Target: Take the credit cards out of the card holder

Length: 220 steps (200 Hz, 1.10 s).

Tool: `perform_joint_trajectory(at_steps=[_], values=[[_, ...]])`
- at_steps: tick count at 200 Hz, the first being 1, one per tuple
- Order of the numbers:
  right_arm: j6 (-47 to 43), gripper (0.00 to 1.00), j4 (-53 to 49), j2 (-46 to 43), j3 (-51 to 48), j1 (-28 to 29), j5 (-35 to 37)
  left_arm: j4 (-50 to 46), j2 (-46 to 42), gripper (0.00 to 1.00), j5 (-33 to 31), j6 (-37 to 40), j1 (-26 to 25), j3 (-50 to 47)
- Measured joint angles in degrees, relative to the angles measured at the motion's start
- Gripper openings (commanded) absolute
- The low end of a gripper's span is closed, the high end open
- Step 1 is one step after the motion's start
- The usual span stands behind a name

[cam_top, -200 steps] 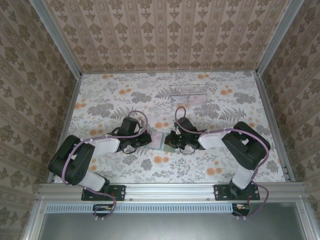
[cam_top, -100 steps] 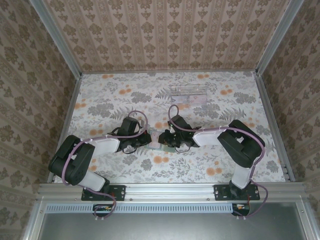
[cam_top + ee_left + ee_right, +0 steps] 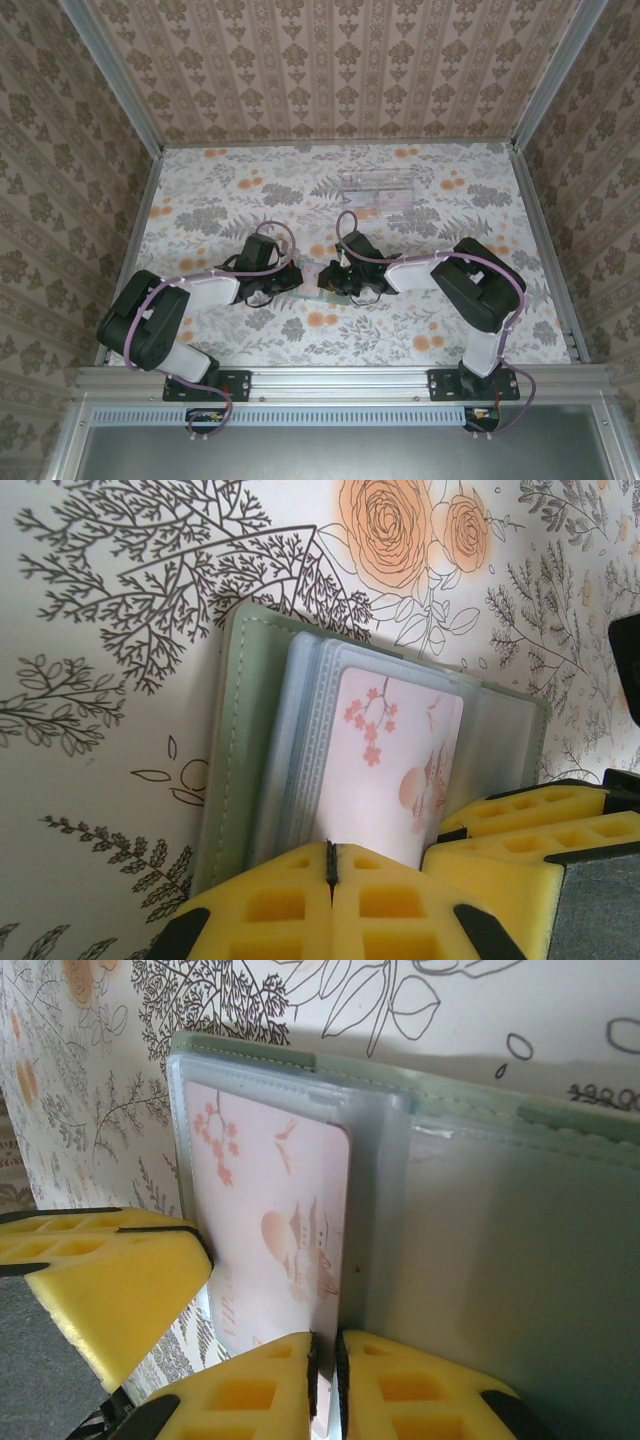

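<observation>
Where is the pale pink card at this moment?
In the left wrist view the pale pink card sits in a clear sleeve of the card holder, just above the left pincer; the top view puts this mid-table between both arms.

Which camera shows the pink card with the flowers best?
Left wrist view: the pink card faces it, nearly whole in the card holder. The right wrist view shows it slanted, its bottom behind yellow fingers. From the top it is too small to tell.
</observation>
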Motion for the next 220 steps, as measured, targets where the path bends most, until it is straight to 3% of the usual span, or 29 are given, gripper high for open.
perform_joint_trajectory(at_steps=[54,73,98,118,143,184,220], values=[[0.9,0.16,1.7,0.6,0.0,-0.1,-0.7,0.0,0.0,0.0,-0.1,0.0,0.3,0.0],[1.6,0.0,2.7,1.1,-0.1,-0.3,-1.2,0.1,0.0,0.0,-0.3,0.0,0.4,0.0],[2.5,0.0,4.5,1.3,-0.7,-0.5,-1.9,0.1,0.0,0.0,-0.4,0.0,0.7,0.0],[2.7,0.0,6.0,1.3,-1.4,-0.5,-1.9,-0.2,-0.3,0.24,-0.5,-0.3,0.7,0.0],[2.7,0.0,7.6,1.3,-2.2,-0.5,-2.0,-2.8,-3.0,0.33,-0.5,0.1,1.0,0.0],[2.7,0.0,8.7,1.3,-2.9,-0.5,-2.2,-8.3,-9.5,0.29,-2.3,0.7,2.2,-0.2],[2.6,0.0,8.6,0.3,-3.9,-0.7,-2.1,-9.0,-8.9,0.23,-2.6,1.3,2.2,-0.3]])
